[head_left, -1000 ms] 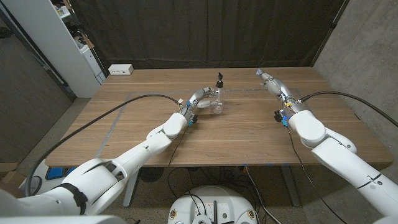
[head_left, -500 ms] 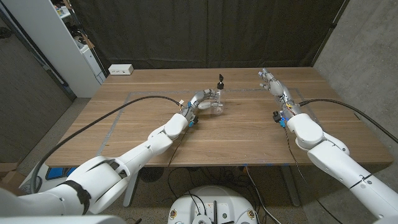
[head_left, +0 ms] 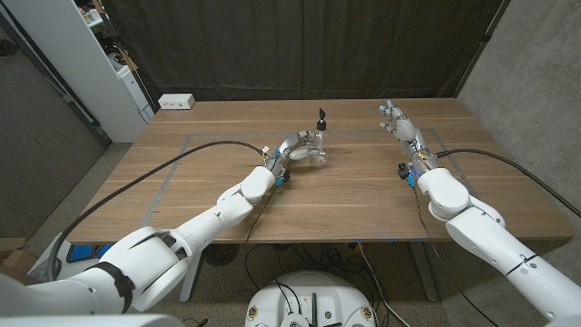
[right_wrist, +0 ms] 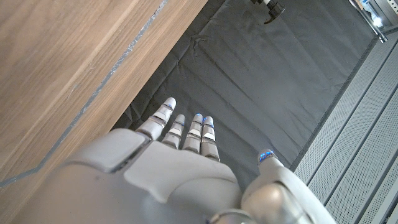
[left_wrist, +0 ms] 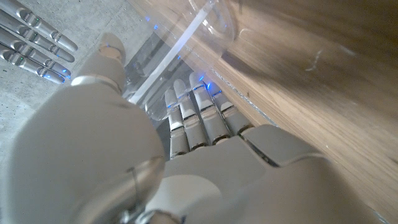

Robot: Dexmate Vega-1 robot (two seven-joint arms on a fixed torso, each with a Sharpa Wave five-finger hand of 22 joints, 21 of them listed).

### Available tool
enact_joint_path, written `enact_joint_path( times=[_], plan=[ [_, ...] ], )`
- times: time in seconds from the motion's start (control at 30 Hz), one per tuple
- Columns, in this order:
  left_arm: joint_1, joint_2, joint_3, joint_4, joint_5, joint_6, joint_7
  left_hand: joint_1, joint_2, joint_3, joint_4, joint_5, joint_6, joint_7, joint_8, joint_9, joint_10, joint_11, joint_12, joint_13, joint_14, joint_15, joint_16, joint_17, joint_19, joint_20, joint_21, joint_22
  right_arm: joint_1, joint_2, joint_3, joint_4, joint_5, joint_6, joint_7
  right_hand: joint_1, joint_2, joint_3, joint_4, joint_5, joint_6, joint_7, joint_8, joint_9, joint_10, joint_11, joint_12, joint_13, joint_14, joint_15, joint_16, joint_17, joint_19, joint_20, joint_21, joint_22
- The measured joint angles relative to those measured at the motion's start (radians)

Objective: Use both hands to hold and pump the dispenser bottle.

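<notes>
Head view: my left hand wraps the clear plastic dispenser bottle with black pump near the far middle of the wooden table; my right hand hovers well apart, fingers extended, empty. Left wrist view: fingers curl against the transparent body, which I judge light, smooth and slippery, best gripped mid-body. Right wrist view: fingers straight, holding nothing.

Head camera looks down over the whole brown wooden desk; both wrist cameras skim it closely, turned.
</notes>
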Motion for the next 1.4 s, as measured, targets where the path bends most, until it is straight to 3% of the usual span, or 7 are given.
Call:
enact_joint_path(
  times=[0.13, 0.33, 0.53, 0.77, 1.1, 1.23, 1.4],
  plan=[
    [0.0, 0.0, 0.0, 0.0, -0.005, 0.002, -0.006, -0.012, 0.012, -0.005, 0.005, 0.0, -0.011, -0.011, -0.01, 0.0, -0.007, -0.007, -0.008, -0.005, -0.017, 0.004, -0.007, -0.004, 0.0, 0.0, -0.004, 0.0, 0.0, -0.001, -0.002, 0.003, 0.004, 0.004, -0.005, 0.0, 0.0, 0.0, 0.0, 0.0, 0.004, 0.004, 0.0, 0.0, 0.0, 0.0, 0.0, 0.0, 0.0, 0.0, 0.0, 0.0, 0.0, 0.0, 0.0, 0.0],
    [0.002, 0.004, 0.0, -0.004, -0.014, 0.013, -0.022, -0.024, 0.024, -0.015, 0.015, -0.001, -0.034, -0.077, -0.052, 0.001, -0.016, -0.029, -0.03, -0.017, -0.05, 0.006, -0.007, -0.005, -0.011, 0.0, -0.012, 0.0, 0.001, -0.005, -0.006, 0.006, 0.007, 0.008, -0.009, 0.0, 0.0, 0.0, 0.0, 0.0, 0.004, 0.004, 0.0, 0.0, 0.0, 0.0, 0.0, 0.0, 0.0, 0.0, 0.0, 0.0, 0.0, 0.0, 0.0, 0.0],
    [0.009, 0.015, 0.0, -0.02, -0.024, 0.023, -0.043, -0.05, 0.05, -0.025, 0.025, -0.006, -0.062, -0.109, -0.097, 0.001, -0.058, -0.003, -0.046, -0.03, -0.088, 0.009, -0.012, -0.009, -0.02, 0.009, -0.018, 0.0, 0.003, -0.008, -0.01, 0.008, 0.012, 0.01, -0.015, 0.0, 0.0, 0.0, 0.0, 0.0, 0.004, 0.004, 0.0, 0.0, 0.0, 0.0, 0.0, 0.0, 0.0, 0.0, 0.0, 0.0, 0.0, 0.0, 0.0, 0.0],
    [0.013, 0.022, -0.001, -0.031, -0.035, 0.034, -0.063, -0.038, 0.064, -0.029, 0.029, -0.008, -0.071, -0.118, -0.126, 0.001, -0.085, 0.013, -0.059, -0.039, -0.114, 0.012, -0.015, -0.014, -0.023, 0.012, -0.022, 0.003, 0.007, -0.009, -0.017, 0.011, 0.013, 0.01, -0.017, 0.0, 0.0, -0.001, -0.001, 0.0, 0.004, 0.004, 0.0, 0.0, 0.001, 0.001, 0.0, 0.0, 0.0, 0.0, 0.0, 0.0, 0.0, 0.0, 0.0, 0.0],
    [0.018, 0.032, -0.007, -0.043, -0.046, 0.042, -0.08, -0.043, 0.086, -0.044, 0.032, -0.009, -0.117, -0.154, -0.18, -0.003, -0.139, 0.047, -0.074, -0.057, -0.141, 0.012, -0.015, -0.02, -0.025, 0.022, -0.026, 0.003, 0.022, -0.01, -0.028, 0.02, 0.017, 0.01, -0.016, 0.0, 0.0, -0.003, -0.003, 0.0, 0.004, 0.004, 0.0, 0.0, 0.004, 0.003, 0.0, 0.0, 0.004, 0.004, 0.0, 0.005, 0.0, 0.0, 0.0, 0.0],
    [0.018, 0.033, -0.008, -0.044, -0.05, 0.043, -0.084, -0.035, 0.093, -0.049, 0.034, -0.009, -0.136, -0.153, -0.194, -0.003, -0.147, 0.054, -0.078, -0.063, -0.152, 0.012, -0.016, -0.023, -0.028, 0.025, -0.026, 0.003, 0.027, -0.01, -0.032, 0.025, 0.019, 0.01, -0.013, 0.0, 0.0, -0.003, -0.003, 0.0, 0.004, 0.004, 0.0, 0.0, 0.004, 0.003, 0.0, 0.0, 0.004, 0.004, 0.0, 0.005, 0.004, 0.004, 0.0, 0.0],
    [0.018, 0.034, -0.009, -0.044, -0.053, 0.045, -0.091, -0.034, 0.094, -0.06, 0.031, -0.009, -0.156, -0.133, -0.22, -0.003, -0.174, 0.057, -0.081, -0.072, -0.178, 0.013, -0.019, -0.03, -0.032, 0.029, -0.03, 0.003, 0.035, -0.01, -0.038, 0.029, 0.021, 0.01, -0.009, 0.0, 0.0, -0.003, -0.003, 0.0, 0.004, 0.004, 0.0, 0.0, 0.004, 0.003, 0.0, 0.0, 0.004, 0.004, 0.0, 0.005, 0.004, 0.004, 0.0, 0.0]
  ],
)
